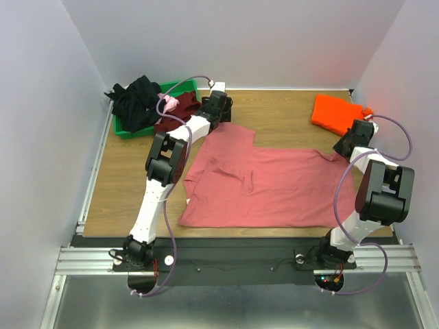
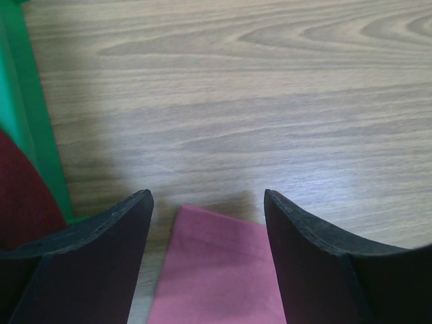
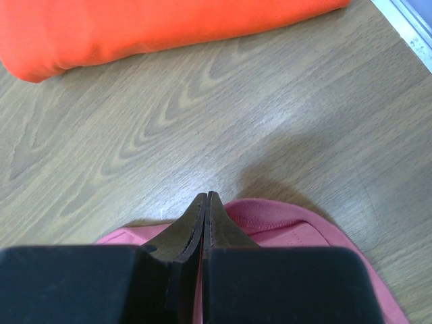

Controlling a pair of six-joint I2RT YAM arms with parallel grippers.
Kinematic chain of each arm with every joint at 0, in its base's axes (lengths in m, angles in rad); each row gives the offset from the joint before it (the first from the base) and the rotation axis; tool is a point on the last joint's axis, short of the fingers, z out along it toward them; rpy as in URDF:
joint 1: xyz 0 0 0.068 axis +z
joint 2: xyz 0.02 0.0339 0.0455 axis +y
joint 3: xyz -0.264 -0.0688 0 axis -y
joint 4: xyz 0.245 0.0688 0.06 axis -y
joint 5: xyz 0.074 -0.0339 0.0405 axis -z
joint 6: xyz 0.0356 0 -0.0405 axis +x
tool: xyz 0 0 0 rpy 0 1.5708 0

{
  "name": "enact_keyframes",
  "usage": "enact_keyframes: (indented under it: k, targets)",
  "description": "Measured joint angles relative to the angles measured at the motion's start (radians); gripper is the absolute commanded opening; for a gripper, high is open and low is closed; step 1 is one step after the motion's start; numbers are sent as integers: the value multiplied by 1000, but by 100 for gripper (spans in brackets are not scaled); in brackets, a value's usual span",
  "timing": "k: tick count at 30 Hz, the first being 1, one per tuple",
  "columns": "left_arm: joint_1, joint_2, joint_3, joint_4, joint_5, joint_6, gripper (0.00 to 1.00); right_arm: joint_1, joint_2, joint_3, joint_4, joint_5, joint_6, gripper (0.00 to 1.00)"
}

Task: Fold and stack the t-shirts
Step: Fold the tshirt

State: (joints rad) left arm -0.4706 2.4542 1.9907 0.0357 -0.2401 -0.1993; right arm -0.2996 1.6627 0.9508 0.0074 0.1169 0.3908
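Pale walls (image 1: 240, 41) enclose a wood-grain table (image 1: 123, 178).

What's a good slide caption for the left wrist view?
Open left gripper poised over a corner of the salmon-pink t-shirt on the wooden table, green bin beside it.

Salmon-pink t-shirt (image 1: 274, 185): soft matt cloth. Table (image 1: 288, 113): smooth wood-grain. Bin (image 2: 40, 135): glossy green plastic.

Open tabletop (image 1: 288, 110) between green bin (image 1: 186, 87) and orange t-shirt (image 1: 335, 114)
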Motion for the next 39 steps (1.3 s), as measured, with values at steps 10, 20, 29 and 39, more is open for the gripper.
enact_keyframes:
  k: [10,20,29,39]
  targets:
    - [2,18,15,-71,-26,-3,65,0,0,0,0,-9,2,0]
    - [21,56,96,-129,-20,0,40,0,0,0,0,-17,5,0]
    - [29,58,99,-141,5,4,38,0,0,0,0,-17,5,0]
    - [29,58,90,-135,43,4,38,0,0,0,0,-18,5,0]
